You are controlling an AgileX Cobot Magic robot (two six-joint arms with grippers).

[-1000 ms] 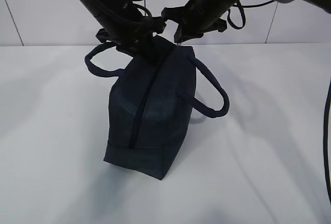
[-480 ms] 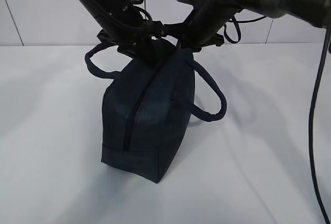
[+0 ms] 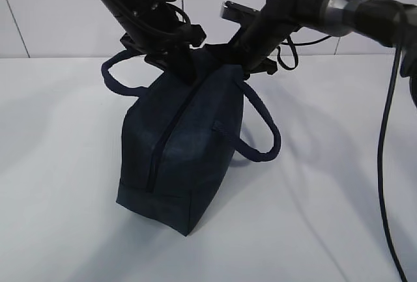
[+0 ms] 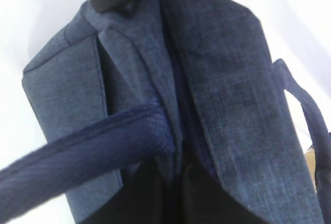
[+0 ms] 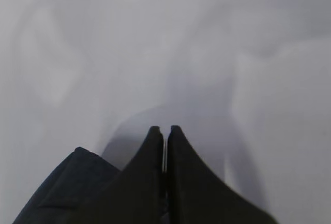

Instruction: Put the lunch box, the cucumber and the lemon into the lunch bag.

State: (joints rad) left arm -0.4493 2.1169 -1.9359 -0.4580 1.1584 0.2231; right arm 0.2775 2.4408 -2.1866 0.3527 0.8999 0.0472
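Lunch bag (image 3: 179, 145) stands on the counter (image 3: 326, 217), zipper shut, far end pinched below both jaws pressed together; no food outside, so packing appears complete.

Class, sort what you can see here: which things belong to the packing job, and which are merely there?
Belongs to the job:
- dark navy boxy fabric lunch bag
- left gripper
- right gripper

Merely there:
- white table
- black cable
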